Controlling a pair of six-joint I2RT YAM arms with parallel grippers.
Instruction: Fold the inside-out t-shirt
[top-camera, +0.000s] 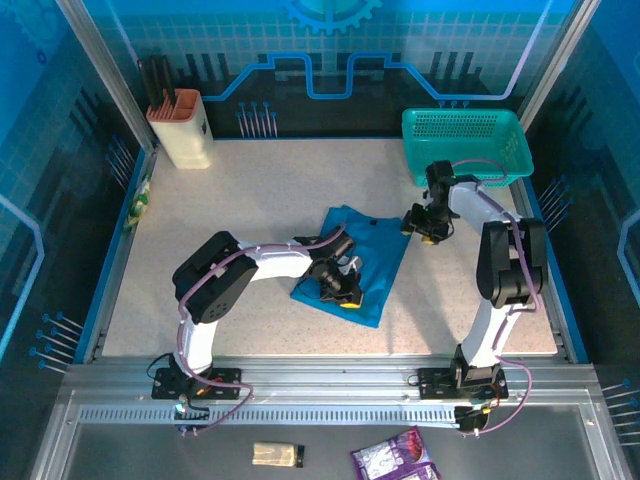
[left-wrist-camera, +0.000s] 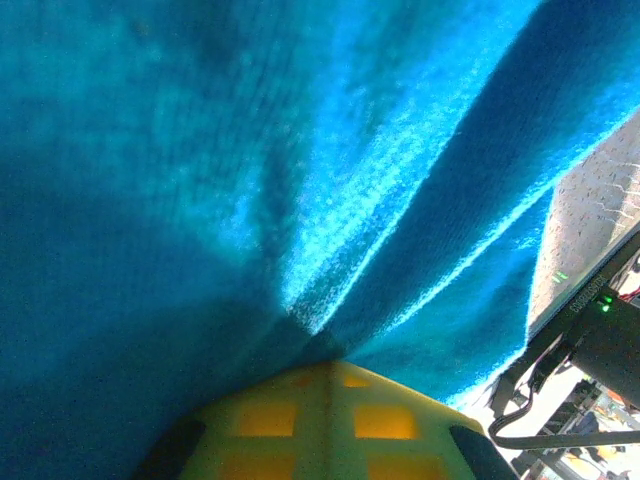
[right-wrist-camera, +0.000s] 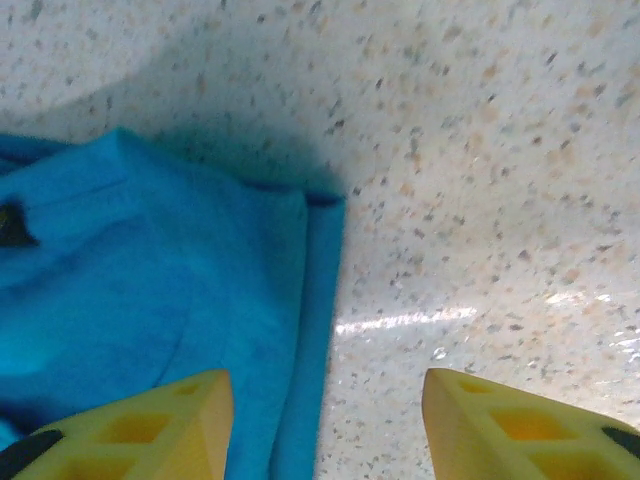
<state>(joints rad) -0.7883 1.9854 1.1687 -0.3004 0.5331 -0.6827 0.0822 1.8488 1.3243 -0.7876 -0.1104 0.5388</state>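
Observation:
The inside-out t-shirt (top-camera: 368, 248) is a blue-teal cloth lying partly folded in the middle of the table. My left gripper (top-camera: 344, 294) sits on its near edge, shut, with a fold of the cloth pinched at its yellow tips. In the left wrist view the t-shirt (left-wrist-camera: 250, 180) drapes in ridges running out from the left gripper (left-wrist-camera: 325, 362). My right gripper (top-camera: 428, 232) hovers at the shirt's right corner. In the right wrist view the right gripper (right-wrist-camera: 322, 380) stands open, one finger over the t-shirt (right-wrist-camera: 150, 260) and the other over bare table, holding nothing.
A teal mesh basket (top-camera: 465, 145) stands at the back right, close behind the right arm. A beige holder with dark utensils (top-camera: 182, 128) stands at the back left. The speckled table (top-camera: 250, 190) has free room left of the shirt. Small packets (top-camera: 395, 460) lie below the front rail.

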